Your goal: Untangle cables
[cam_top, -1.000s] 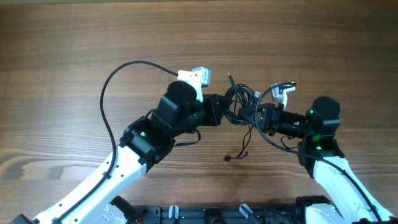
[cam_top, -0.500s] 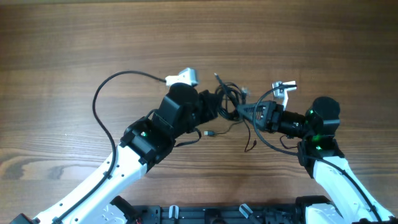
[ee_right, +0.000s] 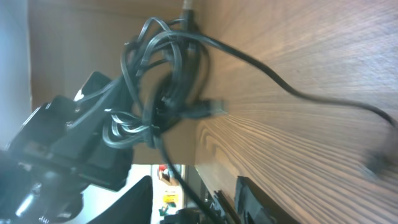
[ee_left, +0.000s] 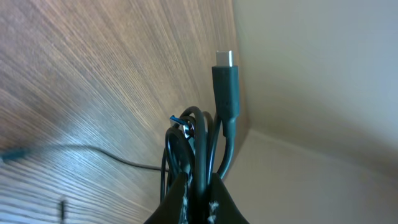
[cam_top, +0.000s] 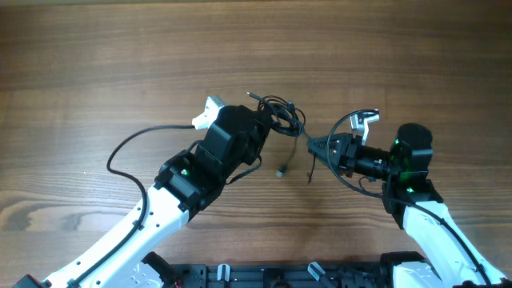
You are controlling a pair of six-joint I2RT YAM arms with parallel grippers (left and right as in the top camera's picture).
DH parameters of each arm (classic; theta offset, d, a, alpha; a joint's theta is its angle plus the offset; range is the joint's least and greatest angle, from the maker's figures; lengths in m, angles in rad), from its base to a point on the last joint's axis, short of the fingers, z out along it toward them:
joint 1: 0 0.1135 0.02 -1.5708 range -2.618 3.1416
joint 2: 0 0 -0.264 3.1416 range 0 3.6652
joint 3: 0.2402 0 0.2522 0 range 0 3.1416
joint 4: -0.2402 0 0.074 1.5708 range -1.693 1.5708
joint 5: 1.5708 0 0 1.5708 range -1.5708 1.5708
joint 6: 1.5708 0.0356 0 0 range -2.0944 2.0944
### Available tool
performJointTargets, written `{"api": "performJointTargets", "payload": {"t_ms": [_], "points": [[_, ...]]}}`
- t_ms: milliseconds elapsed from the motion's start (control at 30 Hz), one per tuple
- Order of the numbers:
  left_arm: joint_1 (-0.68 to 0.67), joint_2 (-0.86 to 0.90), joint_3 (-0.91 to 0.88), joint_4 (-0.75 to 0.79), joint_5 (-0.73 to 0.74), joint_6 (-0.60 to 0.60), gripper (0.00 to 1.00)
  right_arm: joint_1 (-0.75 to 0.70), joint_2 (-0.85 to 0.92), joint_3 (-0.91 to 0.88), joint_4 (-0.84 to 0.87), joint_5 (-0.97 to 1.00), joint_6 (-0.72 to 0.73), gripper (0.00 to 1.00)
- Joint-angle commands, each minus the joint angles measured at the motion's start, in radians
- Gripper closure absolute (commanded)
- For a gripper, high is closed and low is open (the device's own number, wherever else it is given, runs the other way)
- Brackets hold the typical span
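Cables (cam_top: pixel 283 120) clamped between closed left fingers (ee_left: pixel 173 202); right fingers (ee_right: pixel 256 198) apart, near the bundle.

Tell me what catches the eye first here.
A dark knot of cables hangs pinched in the left gripper just above the middle of the wooden table. One plug end sticks out past the fingers in the left wrist view. The right gripper sits just to the knot's right with its jaws apart, and thin loose strands dangle above the wood between the arms.
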Motion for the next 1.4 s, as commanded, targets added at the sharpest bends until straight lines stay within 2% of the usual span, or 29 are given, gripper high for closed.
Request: {"api": "performJointTargets", "payload": {"t_ms": [0, 100, 300, 367, 400, 433, 467, 533, 633, 767, 833, 900, 967, 1033, 1200, 1367], "points": [[-0.001, 0.003, -0.005, 0.003, -0.025, -0.165, 0.96, -0.002, -0.007, 0.009, -0.018, 0.023, -0.003, 0.50], [-0.001, 0.003, -0.005, 0.003, -0.025, -0.214, 0.96, -0.003, -0.007, 0.009, -0.017, 0.023, 0.032, 0.47], [-0.001, 0.003, -0.005, 0.000, -0.025, -0.237, 0.96, -0.003, -0.007, 0.009, -0.016, 0.023, 0.121, 0.48], [-0.001, 0.003, -0.005, -0.011, -0.025, -0.279, 0.96, -0.003, -0.007, 0.009, -0.016, 0.029, 0.151, 0.48], [0.000, 0.003, -0.005, -0.024, -0.031, -0.313, 0.96, -0.003, -0.007, 0.009, -0.017, 0.049, 0.152, 0.35], [0.000, 0.003, -0.005, -0.046, -0.061, -0.346, 0.96, -0.003, -0.007, 0.009, -0.018, 0.081, 0.145, 0.16], [0.002, 0.003, -0.005, -0.056, -0.079, -0.349, 0.96, -0.003, -0.007, 0.009, -0.019, 0.131, 0.111, 0.00], [0.016, 0.003, -0.005, -0.080, -0.095, -0.344, 0.96, -0.003, -0.007, 0.009, -0.049, 0.291, 0.015, 0.00], [0.048, 0.003, -0.005, -0.108, -0.067, -0.245, 0.96, -0.021, -0.007, 0.009, -0.150, 0.530, 0.066, 0.00], [0.079, 0.003, -0.005, -0.164, 0.012, -0.223, 0.96, -0.062, -0.007, 0.010, -0.127, 0.500, 0.097, 0.00], [0.085, 0.003, -0.005, -0.184, 0.013, -0.224, 0.96, -0.064, -0.007, 0.010, -0.082, 0.401, 0.099, 0.04], [0.084, 0.003, -0.005, -0.179, 0.013, -0.226, 0.96, -0.058, -0.007, 0.010, -0.034, 0.278, 0.098, 0.18], [0.084, 0.003, -0.005, -0.159, 0.014, -0.226, 0.96, -0.034, -0.007, 0.010, -0.009, 0.187, 0.098, 0.40], [0.079, 0.003, -0.005, -0.136, 0.014, -0.226, 0.96, -0.002, -0.007, 0.010, -0.012, 0.174, 0.099, 0.50], [0.041, 0.003, -0.005, -0.092, 0.014, -0.222, 0.96, 0.100, -0.007, 0.010, -0.011, 0.225, 0.102, 0.53], [0.001, 0.004, -0.005, -0.093, 0.013, -0.222, 0.96, 0.138, -0.007, 0.010, -0.008, 0.254, 0.107, 0.57]]}}
